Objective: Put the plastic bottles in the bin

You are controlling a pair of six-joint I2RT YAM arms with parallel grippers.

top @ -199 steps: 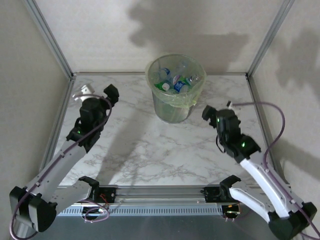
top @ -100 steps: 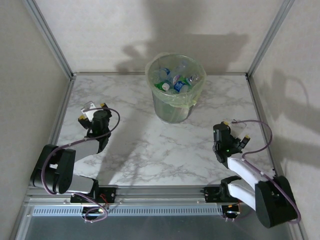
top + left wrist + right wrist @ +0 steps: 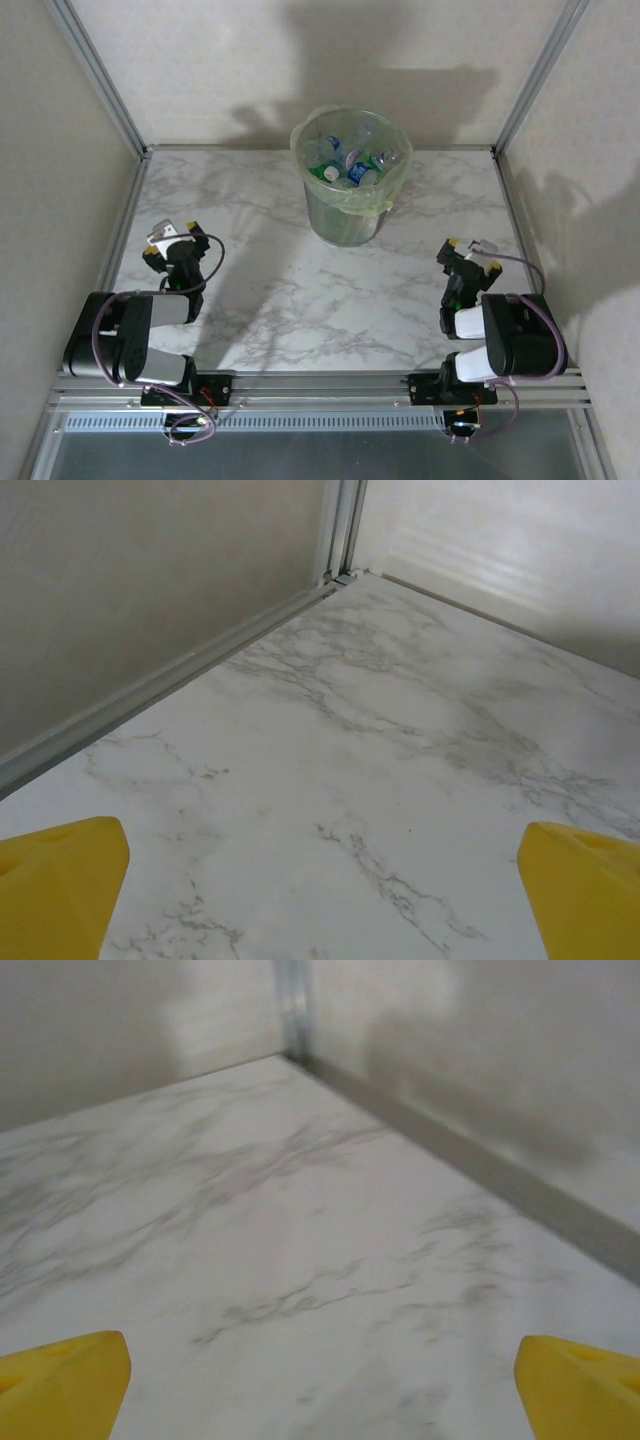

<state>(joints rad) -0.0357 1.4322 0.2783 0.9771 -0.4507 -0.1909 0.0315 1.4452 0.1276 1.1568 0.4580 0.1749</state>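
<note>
**A:** From above — both arms have folded back. The left pincer (image 3: 170, 240) and right pincer (image 3: 473, 254) gape wide and empty, with the bottles (image 3: 350, 160) in the bin (image 3: 345, 225) well ahead, between them.

**B:** Left wrist, then right — marbled worktop (image 3: 380, 710) ahead of each pincer. Looks finished.

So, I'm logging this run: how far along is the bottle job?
It looks finished. Done: all the bottles in view lie inside the bin. In hand: nothing; the left gripper and right gripper sit tucked near their bases, jaws open and holding nothing. Left: nothing that I can see.
</note>
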